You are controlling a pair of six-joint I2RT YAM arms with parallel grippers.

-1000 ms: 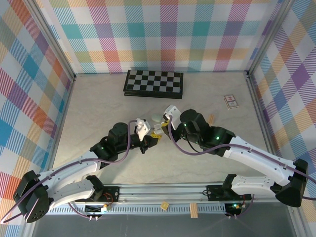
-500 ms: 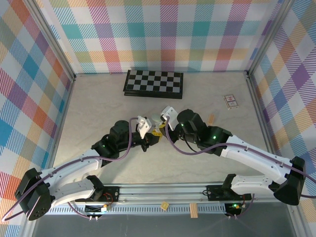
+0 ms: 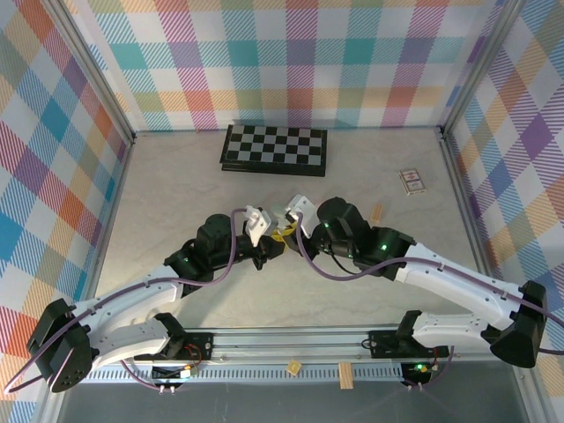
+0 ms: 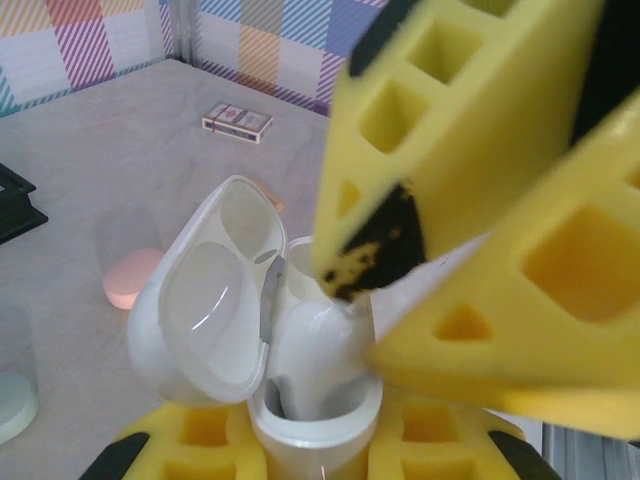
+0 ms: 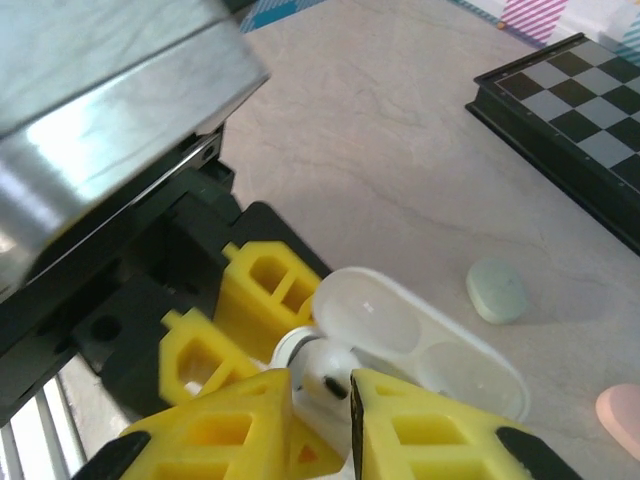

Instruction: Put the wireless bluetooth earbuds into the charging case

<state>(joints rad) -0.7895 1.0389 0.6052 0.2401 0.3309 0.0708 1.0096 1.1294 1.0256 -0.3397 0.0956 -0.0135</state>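
Note:
My left gripper is shut on the base of a white charging case, held upright with its lid swung open to the left. A white earbud sits partly inside the case's mouth, pinched from above by my right gripper. In the right wrist view the earbud shows between the yellow fingertips, just in front of the open lid. From above, the left gripper and right gripper meet mid-table.
A mint pebble-shaped case and a pink one lie on the table beyond the grippers. A chessboard lies at the back, a small card box at the right. Plaid walls enclose the table.
Both grippers have closed in on each other over the last second. The right gripper has brought the earbud down into the open case held by the left.

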